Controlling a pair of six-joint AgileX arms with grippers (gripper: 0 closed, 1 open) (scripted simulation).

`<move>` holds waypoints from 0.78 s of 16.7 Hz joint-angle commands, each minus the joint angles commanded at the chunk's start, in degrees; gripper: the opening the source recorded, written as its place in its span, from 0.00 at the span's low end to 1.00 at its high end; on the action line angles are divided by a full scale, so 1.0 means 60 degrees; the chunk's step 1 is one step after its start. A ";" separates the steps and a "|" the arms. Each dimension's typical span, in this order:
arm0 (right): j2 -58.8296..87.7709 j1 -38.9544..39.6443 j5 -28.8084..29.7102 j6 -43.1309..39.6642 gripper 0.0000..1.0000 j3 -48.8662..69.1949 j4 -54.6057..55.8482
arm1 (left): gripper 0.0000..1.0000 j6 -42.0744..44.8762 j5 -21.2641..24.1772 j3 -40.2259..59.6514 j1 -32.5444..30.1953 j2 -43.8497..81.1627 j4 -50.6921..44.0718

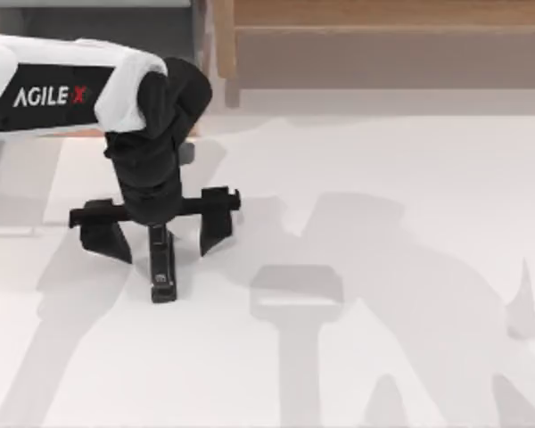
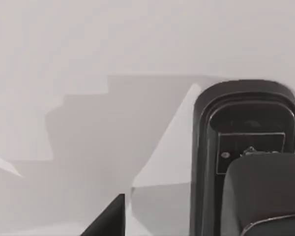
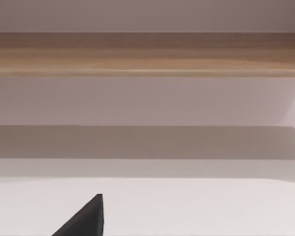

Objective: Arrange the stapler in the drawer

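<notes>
The stapler (image 1: 162, 267) is a narrow black bar lying flat on the white table, left of centre, its grey-marked end toward the front. My left gripper (image 1: 162, 250) hangs open right over it, one finger on each side and both clear of it. In the left wrist view the stapler (image 2: 246, 142) lies close below the camera, with one fingertip (image 2: 108, 221) off to its side. The drawer (image 1: 98, 27) shows as a grey patch at the back left, mostly hidden behind my left arm. A single fingertip (image 3: 83, 221) of my right gripper shows in the right wrist view.
A long brown wooden shelf unit (image 1: 383, 36) runs along the back right, and the right wrist view faces that shelf unit (image 3: 147, 54). Arm shadows fall across the white table (image 1: 410, 178) in the middle and at the right.
</notes>
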 joint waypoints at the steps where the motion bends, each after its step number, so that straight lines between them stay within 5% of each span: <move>1: 0.0000 0.0000 0.0000 0.0000 1.00 0.0000 0.0000 | 0.62 0.0000 0.0000 0.0000 0.0000 0.0000 0.0000; 9: 0.0000 0.0000 0.0000 0.0000 1.00 0.0000 0.0000 | 0.02 0.0000 0.0000 0.0000 0.0000 0.0000 0.0000; 13: 0.0000 0.0000 0.0000 0.0000 1.00 0.0000 0.0000 | 0.00 0.0000 0.0000 0.0000 0.0000 0.0000 0.0000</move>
